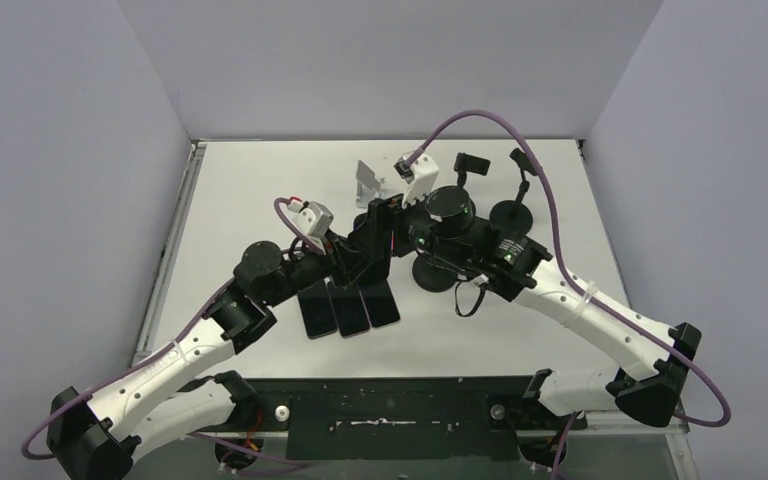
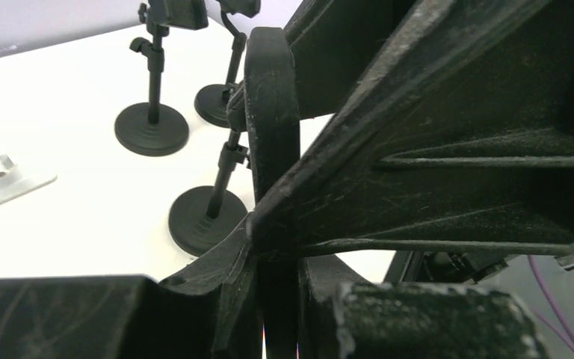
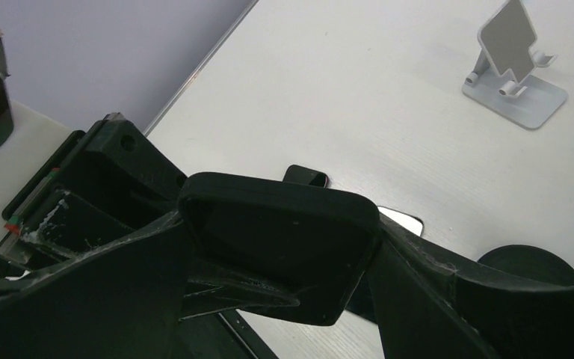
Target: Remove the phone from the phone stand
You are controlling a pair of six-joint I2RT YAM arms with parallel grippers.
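The phone (image 3: 284, 262) is sitting between the fingers of the right gripper (image 3: 280, 232), which are open around its two sides. The left gripper (image 2: 280, 329) is pinching its thin flat body. The phone stand (image 2: 208, 217) is standing on the table, well below the left gripper. The phone is looking hard, light and slippy, so gripping the case edges is seeming safest.

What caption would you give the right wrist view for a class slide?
Open right fingers surround a black phone above the white table, an empty silver stand behind.
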